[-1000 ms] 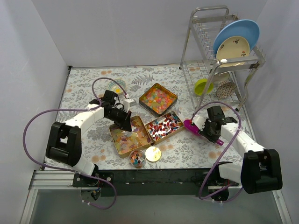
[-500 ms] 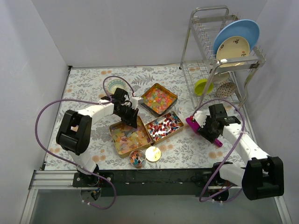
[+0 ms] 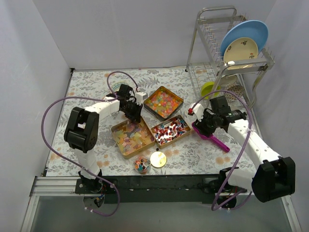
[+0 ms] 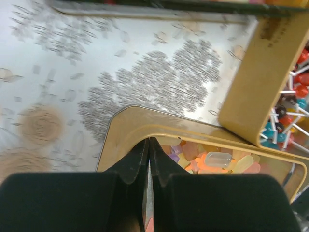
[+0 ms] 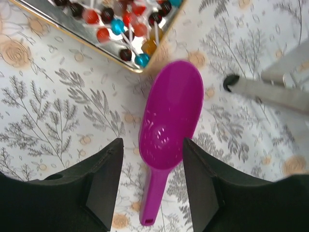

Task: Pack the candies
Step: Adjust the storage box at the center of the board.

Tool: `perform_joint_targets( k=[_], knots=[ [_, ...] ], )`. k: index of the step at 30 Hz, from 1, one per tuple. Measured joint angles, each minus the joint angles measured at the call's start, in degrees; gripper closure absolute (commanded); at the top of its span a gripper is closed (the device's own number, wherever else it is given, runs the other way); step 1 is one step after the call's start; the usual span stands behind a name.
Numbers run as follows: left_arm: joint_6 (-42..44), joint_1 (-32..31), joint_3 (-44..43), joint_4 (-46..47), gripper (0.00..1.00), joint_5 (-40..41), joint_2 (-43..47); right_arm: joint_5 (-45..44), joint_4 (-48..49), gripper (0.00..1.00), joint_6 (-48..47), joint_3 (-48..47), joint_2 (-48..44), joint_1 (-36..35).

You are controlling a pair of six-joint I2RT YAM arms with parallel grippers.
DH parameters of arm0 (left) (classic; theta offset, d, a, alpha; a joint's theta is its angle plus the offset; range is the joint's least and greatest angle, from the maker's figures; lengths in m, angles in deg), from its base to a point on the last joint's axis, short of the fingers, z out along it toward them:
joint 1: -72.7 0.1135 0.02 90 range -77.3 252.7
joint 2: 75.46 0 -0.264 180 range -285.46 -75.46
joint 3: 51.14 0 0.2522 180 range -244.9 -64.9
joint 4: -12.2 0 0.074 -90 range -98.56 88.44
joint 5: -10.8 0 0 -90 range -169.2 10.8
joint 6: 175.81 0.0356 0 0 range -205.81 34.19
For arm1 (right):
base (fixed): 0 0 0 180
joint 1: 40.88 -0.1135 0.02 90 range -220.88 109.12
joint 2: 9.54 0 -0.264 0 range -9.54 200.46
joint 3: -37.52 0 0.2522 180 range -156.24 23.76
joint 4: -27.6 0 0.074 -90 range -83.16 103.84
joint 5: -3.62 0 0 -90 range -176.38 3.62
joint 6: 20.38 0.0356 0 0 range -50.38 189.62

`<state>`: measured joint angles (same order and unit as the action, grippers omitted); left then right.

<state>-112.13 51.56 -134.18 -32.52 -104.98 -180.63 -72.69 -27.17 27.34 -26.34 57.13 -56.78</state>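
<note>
The candies [image 3: 133, 137] lie in three gold tins [image 3: 119, 143] in the middle of the table [image 3: 87, 87]. The left gripper [image 4: 148, 142] is squeezed shut at the corner of the pale gummies' tin, just beside them. The right gripper [image 5: 150, 145] is wide open over the pink scoop [image 5: 171, 111], near the lollipops.

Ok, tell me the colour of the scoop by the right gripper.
Magenta scoop, clearest in the right wrist view.
</note>
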Motion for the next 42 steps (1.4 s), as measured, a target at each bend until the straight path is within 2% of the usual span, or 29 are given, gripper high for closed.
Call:
perform_joint_targets(
  k=[8, 9, 10, 11, 13, 28, 40, 42],
  knots=[
    [2.7, 4.0, -10.1, 0.6, 1.0, 1.7, -8.2, 0.0, 5.3, 0.43, 1.7, -5.8, 10.2, -10.1],
    [2.9, 4.3, -11.2, 0.8, 1.0, 1.7, -9.0, 0.0, 5.6, 0.65, 1.7, -7.0, 11.8, -10.9],
    [3.0, 4.5, -12.0, 0.9, 1.0, 1.9, -9.7, -0.1, 6.5, 0.72, 1.8, -8.1, 13.6, -11.7],
    [3.2, 4.7, -13.0, 1.0, 1.0, 2.1, -10.4, -0.3, 8.0, 0.9, 2.2, -9.3, 15.5, -12.4],
    [3.5, 5.0, -14.5, 1.4, 1.0, 2.3, -11.5, -0.7, 10.7, 0.99, 3.3, -12.1, 19.7, -13.4],
    [3.7, 6.7, -21.9, 3.2, 1.0, 2.2, -17.0, -1.1, 13.5, 0.99, 3.0, -22.6, 36.1, -19.9],
    [1.4, 7.3, -30.4, 2.5, 1.0, -0.3, -22.9, -2.1, 13.9, 0.99, 3.8, -32.9, 46.6, -20.4],
    [1.0, 7.4, -32.1, 2.5, 0.96, -0.6, -23.9, -2.4, 14.3, 0.99, 4.0, -34.7, 47.7, -20.4]
  ],
)
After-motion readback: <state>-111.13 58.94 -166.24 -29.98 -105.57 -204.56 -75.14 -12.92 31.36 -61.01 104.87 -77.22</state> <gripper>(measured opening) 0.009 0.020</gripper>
